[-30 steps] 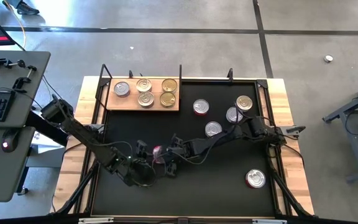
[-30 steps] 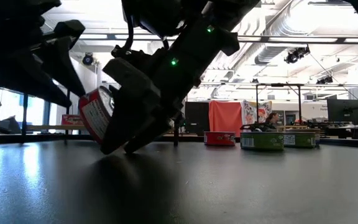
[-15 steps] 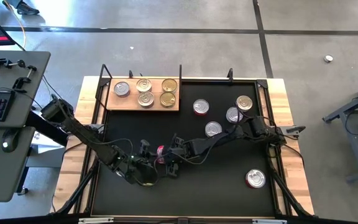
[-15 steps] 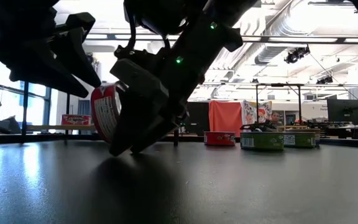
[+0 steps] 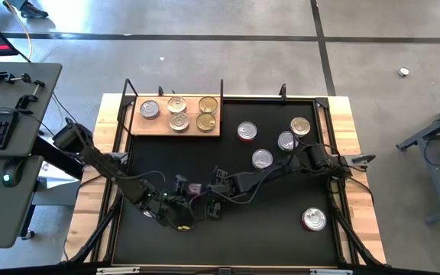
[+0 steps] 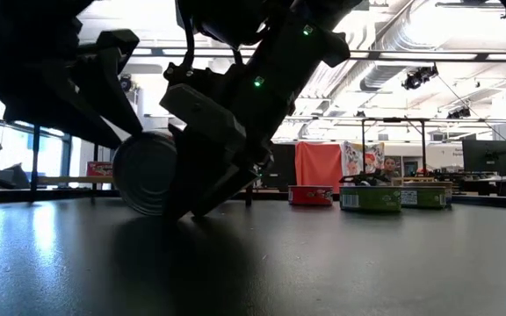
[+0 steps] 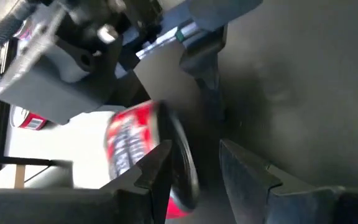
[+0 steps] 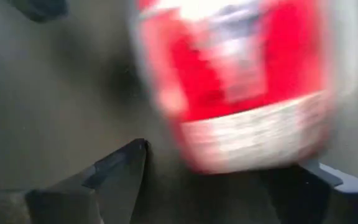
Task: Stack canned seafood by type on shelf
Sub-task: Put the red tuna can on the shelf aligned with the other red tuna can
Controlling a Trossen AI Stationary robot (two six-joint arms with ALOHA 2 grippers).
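A red-sided can, tipped on edge, is seen at the front middle of the counter, between the two claws; the left claw is open beside it; the right claw is spread wide around it; five cans are set on the shelf; five more are scattered to the right.

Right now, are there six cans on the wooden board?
No, the wooden board holds five cans, seen from above: one silver at its left end and two pairs beside it.
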